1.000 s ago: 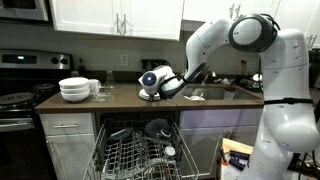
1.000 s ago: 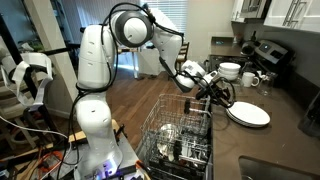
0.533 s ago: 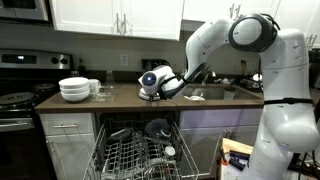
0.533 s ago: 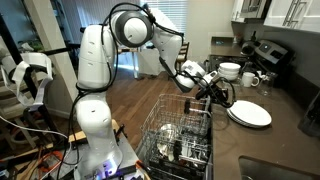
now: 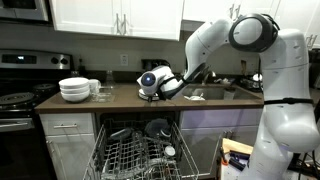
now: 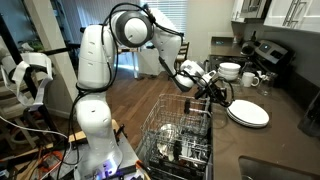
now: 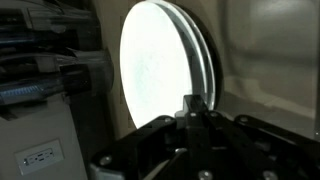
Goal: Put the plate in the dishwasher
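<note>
Your hand [image 6: 226, 99] is reaching down to the bench [image 6: 292, 128] and is shut beside the near edge of the plate [image 6: 250, 115]. In the wrist view, the two fingers of the hand [image 7: 195, 103] are pressing close together beside the rim of the plate [image 7: 160, 65], so the hand is narrow and is empty.

The plate is white and round, and it is lying flat on the dark bench. It is not in the dishwasher [image 6: 182, 135] yet. The dishwasher is standing open under the bench, with its wire rack [image 6: 170, 128] pulled out, just beside and below the plate. In an exterior view, the rack [image 5: 135, 155] is sitting low in front of the bench [image 5: 115, 98], and some dark dishes [image 5: 157, 128] are sitting in it.

A stack of deep white bowls [image 6: 230, 70] is standing farther back on the bench, well apart from the plate, with a white mug [image 6: 250, 79] just beside it. In an exterior view, the bowls [image 5: 75, 90] are sitting near the black stove [image 5: 15, 100], and your hand [image 5: 150, 90] is hanging over the bench above the rack. The plate is in sight there.
</note>
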